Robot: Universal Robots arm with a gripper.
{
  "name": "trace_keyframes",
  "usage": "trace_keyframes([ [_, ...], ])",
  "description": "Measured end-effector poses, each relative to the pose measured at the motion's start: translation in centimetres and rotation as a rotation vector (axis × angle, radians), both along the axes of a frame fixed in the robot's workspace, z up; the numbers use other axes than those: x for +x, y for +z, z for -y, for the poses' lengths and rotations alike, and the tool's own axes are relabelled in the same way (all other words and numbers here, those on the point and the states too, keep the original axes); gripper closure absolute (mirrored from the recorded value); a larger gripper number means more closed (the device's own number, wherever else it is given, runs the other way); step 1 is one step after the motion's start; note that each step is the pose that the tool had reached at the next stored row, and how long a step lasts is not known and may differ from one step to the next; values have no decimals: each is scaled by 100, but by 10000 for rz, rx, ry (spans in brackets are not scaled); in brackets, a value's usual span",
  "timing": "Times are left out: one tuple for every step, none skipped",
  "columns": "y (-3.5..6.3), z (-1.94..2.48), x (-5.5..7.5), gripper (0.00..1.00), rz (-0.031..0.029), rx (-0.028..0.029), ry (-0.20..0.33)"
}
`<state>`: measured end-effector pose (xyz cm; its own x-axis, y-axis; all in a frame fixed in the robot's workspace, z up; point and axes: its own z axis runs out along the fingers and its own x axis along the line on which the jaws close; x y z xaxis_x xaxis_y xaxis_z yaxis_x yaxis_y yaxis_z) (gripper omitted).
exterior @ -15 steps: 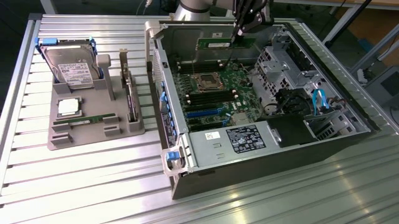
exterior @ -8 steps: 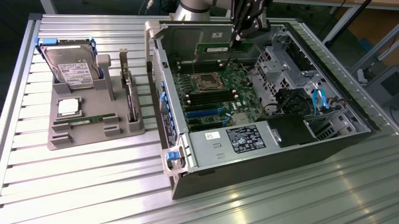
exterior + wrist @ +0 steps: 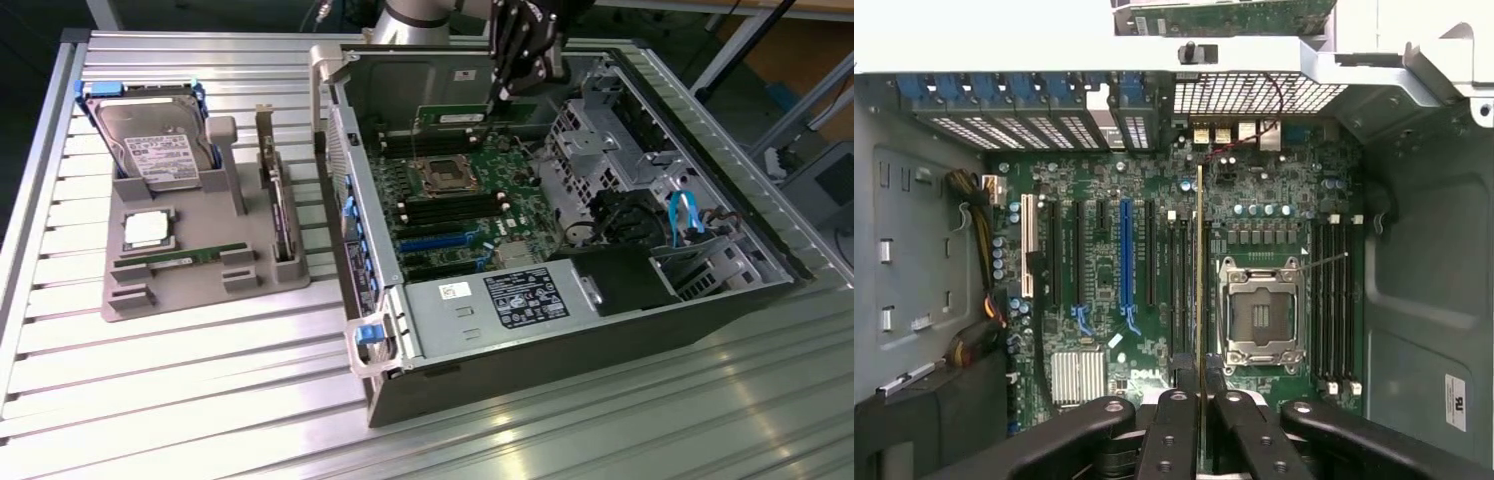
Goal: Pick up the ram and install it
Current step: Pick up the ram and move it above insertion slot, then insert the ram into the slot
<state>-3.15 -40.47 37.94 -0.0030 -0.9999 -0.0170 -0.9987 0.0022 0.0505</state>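
The pick-up half looks done. The claw is closed on the ram, its 2 fingers pinching the stick partway along its length so it juts out on both sides of the fingertips. The installing half is left: judging from the exterior view, the ram hangs inside the open computer case, above the motherboard and not pressed into anything. In the wrist view the stick shows edge-on as a thin line running alongside the processor socket. It sits over the dark memory slots just beside that socket, on the side toward the blue expansion slot. I cannot tell exactly which slot it lines up with.
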Motion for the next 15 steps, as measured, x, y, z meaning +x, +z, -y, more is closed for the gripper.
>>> trace_keyframes([
  [-2,0,0,87,-1,-2,-1],
  [-2,0,0,87,-1,-2,0],
  [-2,0,0,87,-1,-2,0],
  [-3,0,0,87,-1,-1,0],
  [-3,0,0,87,-1,-1,0],
  [-3,0,0,87,-1,-1,-1],
  [-3,0,0,87,-1,-1,-1],
  [-3,0,0,87,-1,-1,-1],
  [-3,0,0,87,-1,-1,0],
  [-3,0,0,87,0,-1,0],
  [-3,0,0,87,-1,-1,0],
  [-3,0,0,87,-1,-1,-1],
  [-3,0,0,87,-1,-1,0],
  [-3,0,0,87,-1,-1,0],
  [-3,0,0,87,-1,-1,0],
])
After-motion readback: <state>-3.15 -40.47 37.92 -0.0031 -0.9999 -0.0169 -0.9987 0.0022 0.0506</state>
